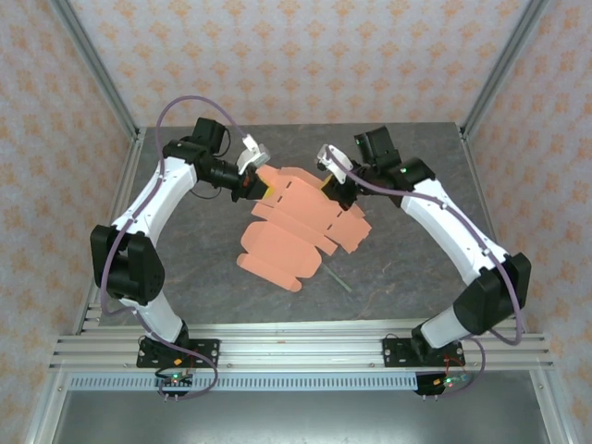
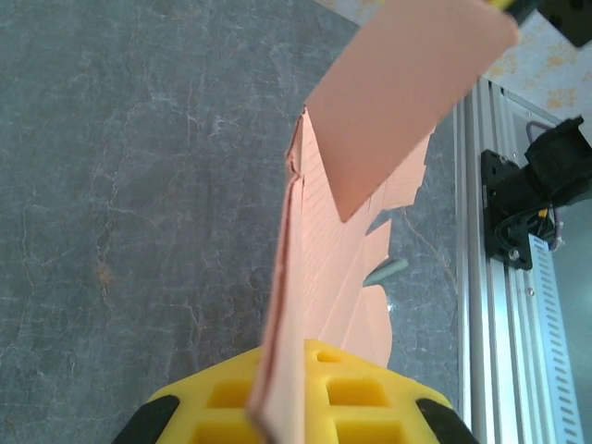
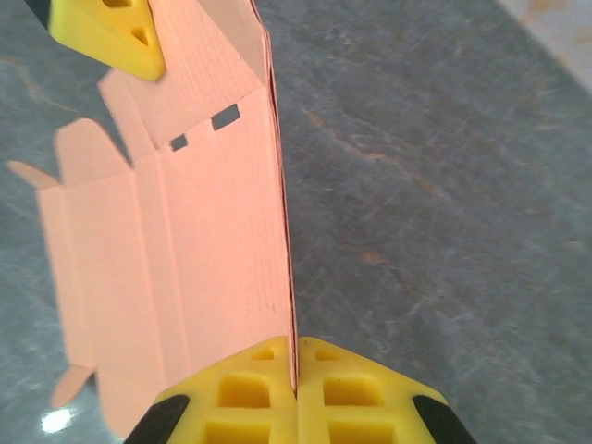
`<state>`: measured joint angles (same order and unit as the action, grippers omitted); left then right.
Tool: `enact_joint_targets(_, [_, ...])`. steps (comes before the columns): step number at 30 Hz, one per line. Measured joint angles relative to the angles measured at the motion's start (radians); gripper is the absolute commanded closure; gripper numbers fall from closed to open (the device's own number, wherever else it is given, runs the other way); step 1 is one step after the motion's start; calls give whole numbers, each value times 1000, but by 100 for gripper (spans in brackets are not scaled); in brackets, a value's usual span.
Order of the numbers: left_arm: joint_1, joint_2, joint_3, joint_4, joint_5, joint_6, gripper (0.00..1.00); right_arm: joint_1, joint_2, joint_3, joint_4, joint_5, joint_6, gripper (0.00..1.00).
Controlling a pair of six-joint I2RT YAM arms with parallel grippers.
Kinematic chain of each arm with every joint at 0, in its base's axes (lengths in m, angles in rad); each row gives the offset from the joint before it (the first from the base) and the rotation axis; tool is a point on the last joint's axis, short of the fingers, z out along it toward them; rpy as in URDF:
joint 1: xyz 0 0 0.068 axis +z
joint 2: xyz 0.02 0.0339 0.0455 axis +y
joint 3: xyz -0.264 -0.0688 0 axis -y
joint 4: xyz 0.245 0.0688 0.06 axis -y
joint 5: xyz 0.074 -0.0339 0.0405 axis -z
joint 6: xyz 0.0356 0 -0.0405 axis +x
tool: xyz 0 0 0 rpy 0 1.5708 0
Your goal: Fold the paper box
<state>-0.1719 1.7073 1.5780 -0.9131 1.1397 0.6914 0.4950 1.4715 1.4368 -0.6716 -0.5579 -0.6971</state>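
Observation:
The paper box [image 1: 301, 227] is a flat salmon-orange die-cut sheet, held up by its far edge over the grey table, with its near part sagging toward the tabletop. My left gripper [image 1: 262, 183] is shut on the sheet's far-left edge. In the left wrist view the card [image 2: 324, 268] runs edge-on between the yellow pads [image 2: 351, 393]. My right gripper [image 1: 333, 185] is shut on the far-right edge. In the right wrist view the sheet [image 3: 203, 250], with its slots and tabs, stands pinched between the yellow pads [image 3: 356, 393].
A thin greenish stick [image 1: 335, 277] lies on the table under the sheet's near right side. Aluminium rails [image 1: 296, 347] run along the near edge and frame posts stand at the table corners. Patterned walls enclose the back and both sides.

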Motion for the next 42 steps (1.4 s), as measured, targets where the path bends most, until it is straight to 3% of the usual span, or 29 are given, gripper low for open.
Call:
enact_joint_targets(11, [21, 78, 79, -46, 1, -86, 100, 174, -60, -192, 314, 456, -65, 100])
enact_joint_targets(17, [31, 106, 101, -65, 2, -101, 100, 233, -60, -269, 451, 608, -102, 100])
enact_joint_targets(28, [37, 122, 124, -68, 3, -119, 100, 290, -60, -349, 612, 772, -167, 100])
enact_joint_targets(42, [37, 130, 127, -68, 16, -127, 100, 322, -53, -398, 717, 869, -215, 100])
